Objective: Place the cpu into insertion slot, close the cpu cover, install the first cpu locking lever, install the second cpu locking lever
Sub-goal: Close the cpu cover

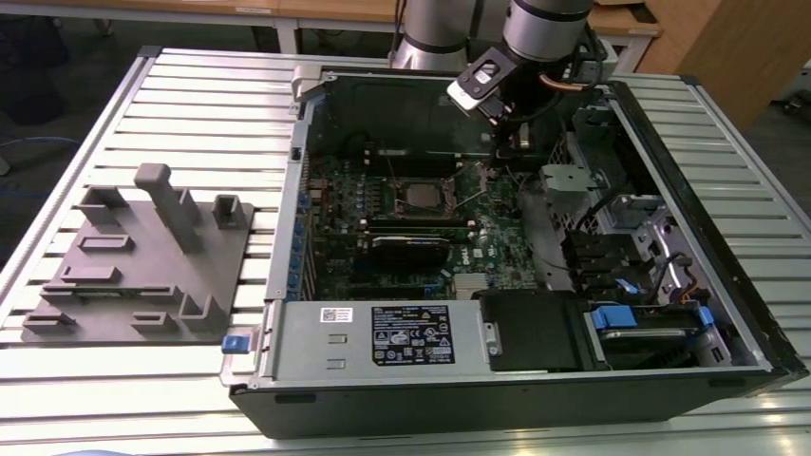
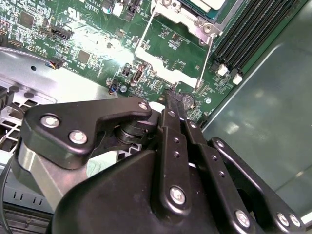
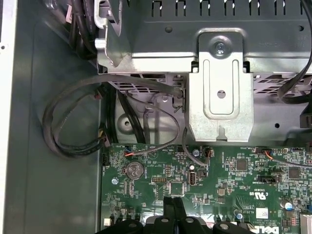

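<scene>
There's the cpu [image 1: 419, 196], a small flat square with a dull silver top, sitting in the insertion slot [image 1: 395, 198] in the middle of the green board [image 3: 234, 180]. In the second wrist view its pale top peeks in at the picture's edge, and the cover [image 2: 187, 22], a thin silvery frame, stands open beside it. The frame's two sides run out across the board, thin and bright.

Just past their far ends is the end effector [image 2: 171, 97], fingers pressed narrow together with nothing between them, tips right at the board; whether they touch it, I cannot tell. In the first wrist view those black fingertips [image 3: 168, 207] point at the board near a round coin cell [image 3: 134, 169], with a folded metal bracket [image 3: 222, 92] and looping black cables [image 3: 63, 122] beyond.

All this is inside an open computer case [image 1: 709, 237] lying on the slatted tabletop [image 1: 190, 95], with a grey moulded fixture [image 1: 140, 275] at the exterior view's left.
</scene>
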Controlling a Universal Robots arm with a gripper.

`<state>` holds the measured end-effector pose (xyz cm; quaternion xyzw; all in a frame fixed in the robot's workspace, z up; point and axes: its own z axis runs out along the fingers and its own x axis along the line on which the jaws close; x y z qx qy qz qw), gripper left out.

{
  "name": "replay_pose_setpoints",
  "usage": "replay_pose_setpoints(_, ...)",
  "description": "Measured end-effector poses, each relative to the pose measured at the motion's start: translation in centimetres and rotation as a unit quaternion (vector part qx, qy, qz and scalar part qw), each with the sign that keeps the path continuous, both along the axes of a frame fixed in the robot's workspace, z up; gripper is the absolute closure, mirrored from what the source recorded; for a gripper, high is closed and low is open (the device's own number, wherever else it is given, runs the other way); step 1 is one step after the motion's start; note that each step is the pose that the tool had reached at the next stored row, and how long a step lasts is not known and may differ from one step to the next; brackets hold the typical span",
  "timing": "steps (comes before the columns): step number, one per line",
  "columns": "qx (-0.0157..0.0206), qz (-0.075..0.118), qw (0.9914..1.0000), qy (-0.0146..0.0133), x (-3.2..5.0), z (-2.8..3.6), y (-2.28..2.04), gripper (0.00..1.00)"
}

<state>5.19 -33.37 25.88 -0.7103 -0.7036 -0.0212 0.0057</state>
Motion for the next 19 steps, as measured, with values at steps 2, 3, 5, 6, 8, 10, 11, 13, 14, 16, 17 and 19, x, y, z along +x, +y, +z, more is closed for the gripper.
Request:
replay_pose_setpoints(2, 0.0000, 0.000, 1.00000, 0.0000, 0.04, 0.00, 0.02, 0.89)
replay_pose_setpoints(3, 0.0000, 0.000, 1.00000, 0.0000, 0.06, -0.01, 0.03, 0.89)
replay_pose_setpoints(5, 0.0000, 0.000, 1.00000, 0.0000, 0.10, -0.01, 0.05, 0.89)
replay_pose_setpoints(6, 0.0000, 0.000, 1.00000, 0.0000, 0.12, -0.01, 0.07, 0.89)
replay_pose_setpoints(8, 0.0000, 0.000, 1.00000, 0.0000, 0.14, -0.02, 0.07, 0.89)
replay_pose_setpoints(10, -0.0001, 0.000, 1.00000, 0.0000, 0.16, -0.04, 0.08, 0.89)
replay_pose_setpoints(11, 0.0001, 0.000, 1.00000, 0.0000, 0.16, -0.08, 0.09, 0.89)
replay_pose_setpoints(13, 0.0000, 0.000, 1.00000, 0.0000, 0.16, -0.19, 0.09, 0.89)
replay_pose_setpoints(14, 0.0000, 0.000, 1.00000, 0.0000, 0.16, -0.24, 0.09, 0.89)
replay_pose_setpoints(16, -0.0001, 0.000, 1.00000, 0.0000, 0.17, -0.29, 0.10, 0.89)
replay_pose_setpoints(17, 0.0000, 0.000, 1.00000, 0.0000, 0.20, -0.35, 0.17, 0.89)
replay_pose_setpoints(19, 0.0000, 0.000, 1.00000, 0.0000, 0.25, -0.38, 0.26, 0.89)
